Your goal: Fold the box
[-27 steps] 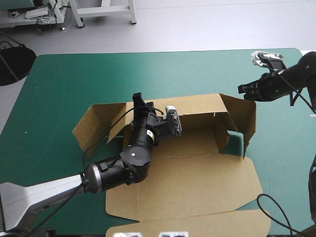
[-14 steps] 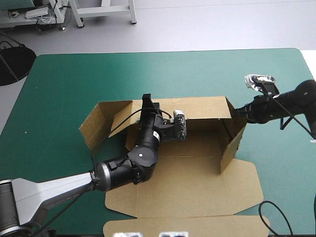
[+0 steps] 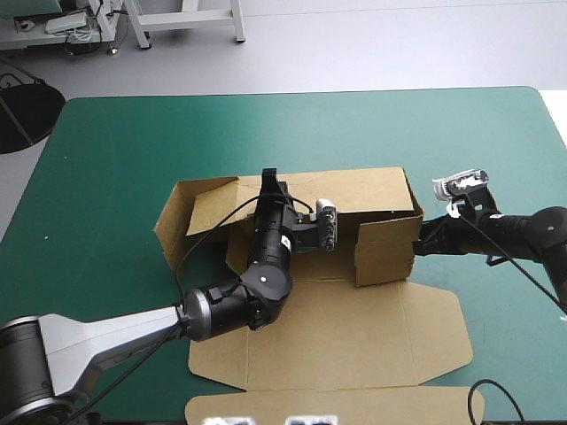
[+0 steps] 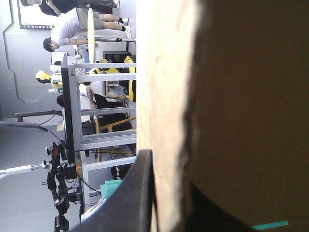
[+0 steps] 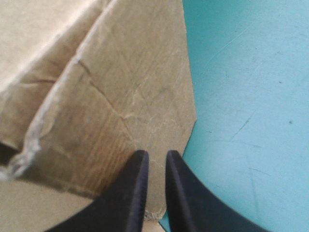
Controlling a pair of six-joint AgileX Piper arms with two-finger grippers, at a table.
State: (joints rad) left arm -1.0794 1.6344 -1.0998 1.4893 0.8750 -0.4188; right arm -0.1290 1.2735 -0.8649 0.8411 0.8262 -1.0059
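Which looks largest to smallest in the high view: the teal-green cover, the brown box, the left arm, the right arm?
Largest first:
1. teal-green cover
2. brown box
3. left arm
4. right arm, only partly in view

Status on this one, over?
Left gripper shut on the box, far wall. Right gripper slightly open, tips against right-end flap. Nothing in the way.

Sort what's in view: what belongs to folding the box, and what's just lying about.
Belongs to the job:
box, walls partly raised
left gripper, jaws shut on the back wall
right gripper, jaws slightly open, tips at the end flap

Just there:
table only
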